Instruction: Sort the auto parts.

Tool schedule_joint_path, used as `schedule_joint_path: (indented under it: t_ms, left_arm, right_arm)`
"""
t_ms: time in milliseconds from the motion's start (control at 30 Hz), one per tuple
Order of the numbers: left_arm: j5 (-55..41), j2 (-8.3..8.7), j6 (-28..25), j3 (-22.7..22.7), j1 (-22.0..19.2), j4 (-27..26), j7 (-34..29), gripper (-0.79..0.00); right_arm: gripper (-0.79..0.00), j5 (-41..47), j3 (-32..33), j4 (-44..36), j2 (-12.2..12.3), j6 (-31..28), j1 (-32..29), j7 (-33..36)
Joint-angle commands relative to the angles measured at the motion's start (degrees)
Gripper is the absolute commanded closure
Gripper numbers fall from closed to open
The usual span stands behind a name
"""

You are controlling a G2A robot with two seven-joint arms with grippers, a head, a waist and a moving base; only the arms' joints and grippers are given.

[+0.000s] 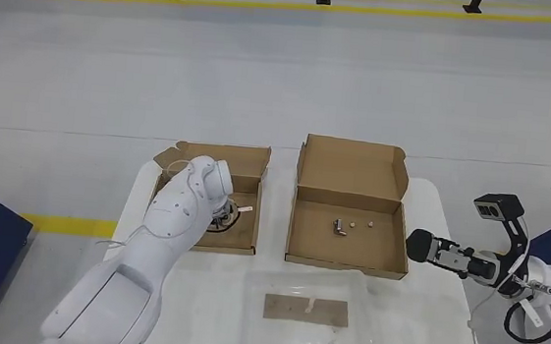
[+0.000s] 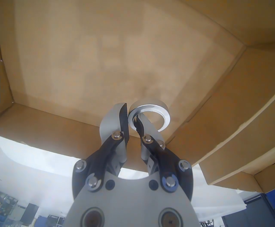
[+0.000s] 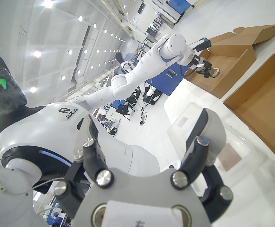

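A silver metal ring (image 2: 150,108) hangs just above the floor of the left cardboard box (image 2: 86,53). My left gripper (image 2: 131,121) is shut on the ring's wall, one finger inside it and one outside. In the top view the left gripper (image 1: 222,219) is inside the left cardboard box (image 1: 255,185). The right wrist view shows the ring (image 3: 215,72) far off, over the same box (image 3: 232,62). Three small parts (image 1: 341,226) lie in the right cardboard box (image 1: 347,252). My right gripper (image 3: 150,126) stands open and holds nothing, over the table's right part.
A clear plastic tray (image 1: 312,323) with a brown strip (image 1: 306,310) in it sits at the table's front, also seen as the tray (image 3: 240,137) beside the right box (image 3: 257,101). Both boxes have raised lids at the back.
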Motion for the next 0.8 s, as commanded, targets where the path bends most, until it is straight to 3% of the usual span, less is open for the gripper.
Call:
schedule_joint_path:
  t_ms: [0, 767]
  left_arm:
    - [-0.5, -0.29, -0.4, -0.1, -0.3, 1.2, 0.6, 0.000]
    - [-5.4, -2.69, 2.2, -1.6, -2.5, 9.5, 8.4, 0.000]
  right_arm:
    - [-0.785, 0.0, 0.0, 0.0, 0.0, 0.0, 0.0, 0.0]
    - [-0.785, 0.0, 0.0, 0.0, 0.0, 0.0, 0.0, 0.0]
